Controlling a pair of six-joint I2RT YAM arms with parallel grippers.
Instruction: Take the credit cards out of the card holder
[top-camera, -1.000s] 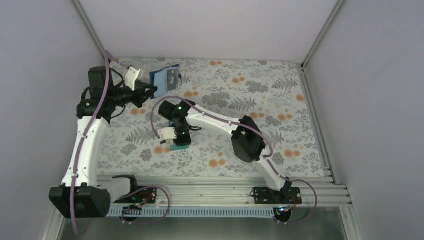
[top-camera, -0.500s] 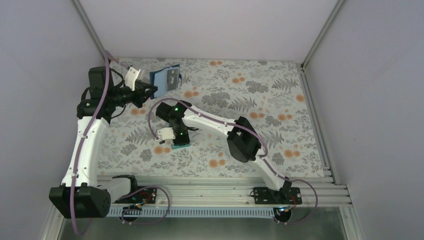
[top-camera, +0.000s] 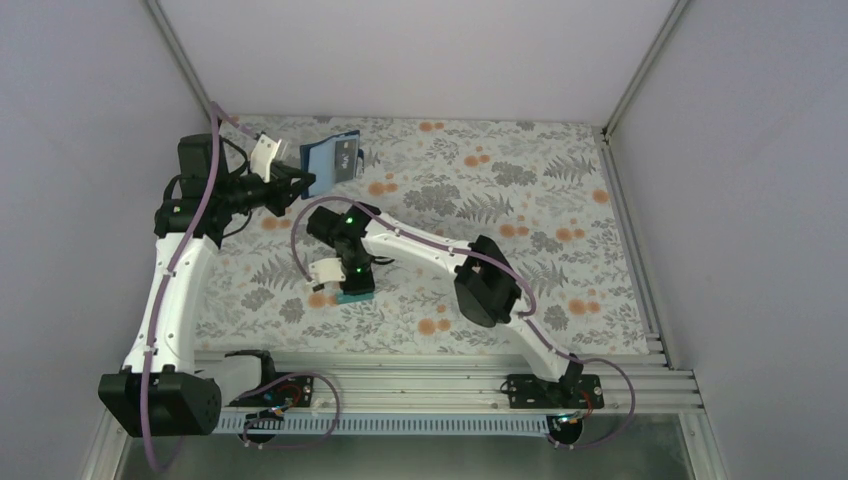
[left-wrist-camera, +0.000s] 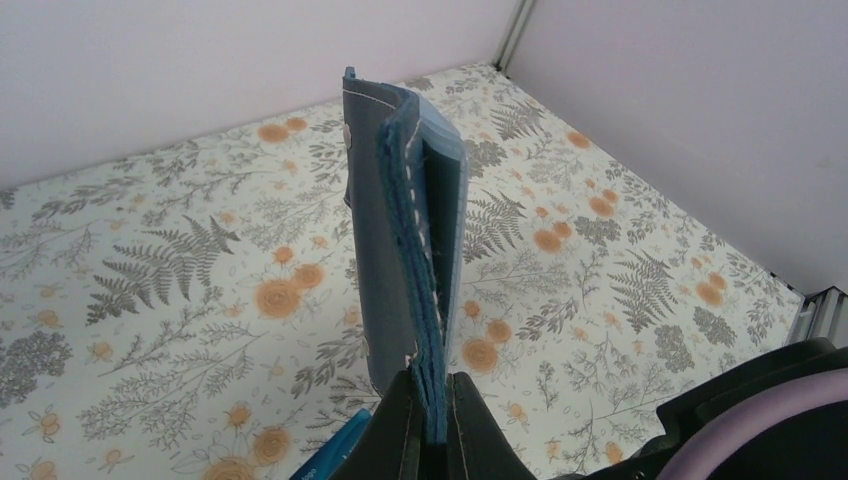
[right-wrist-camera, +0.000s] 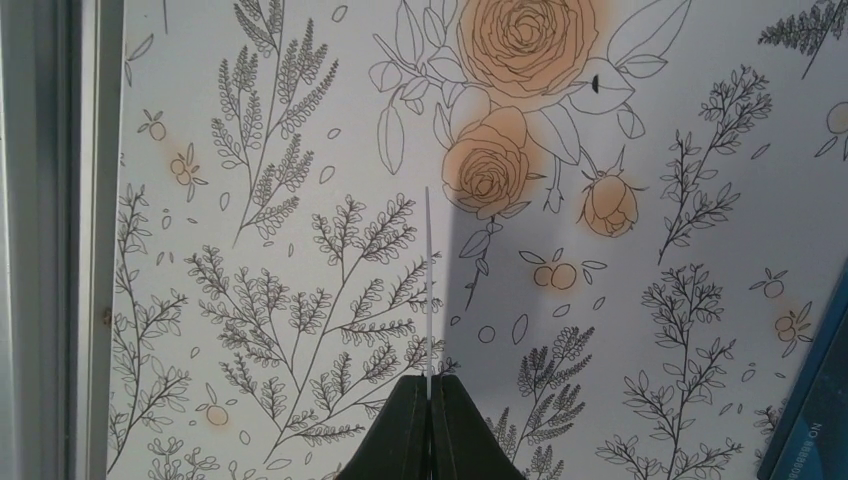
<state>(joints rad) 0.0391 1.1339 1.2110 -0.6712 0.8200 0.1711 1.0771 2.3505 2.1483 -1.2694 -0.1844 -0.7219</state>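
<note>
My left gripper (top-camera: 300, 181) is shut on the bottom edge of the card holder (top-camera: 332, 159), a dark navy wallet held upright above the back left of the table. The left wrist view shows the card holder (left-wrist-camera: 408, 220) edge-on, its leaves slightly apart, with my left gripper (left-wrist-camera: 432, 415) pinching its spine. My right gripper (right-wrist-camera: 428, 395) is shut on a thin credit card (right-wrist-camera: 428, 290), seen edge-on just above the table. In the top view, a teal card (top-camera: 353, 296) shows under my right gripper (top-camera: 349, 283). A bright blue card (left-wrist-camera: 335, 450) lies on the table below the card holder.
The table has a floral cloth (top-camera: 500, 200). A dark blue-teal card edge (right-wrist-camera: 812, 400) lies at the right of the right wrist view. A metal rail (right-wrist-camera: 50, 240) runs along the left of that view. White walls close the sides and the back.
My right gripper has moved a little to the left with the card. The left arm and the card holder have not moved.
</note>
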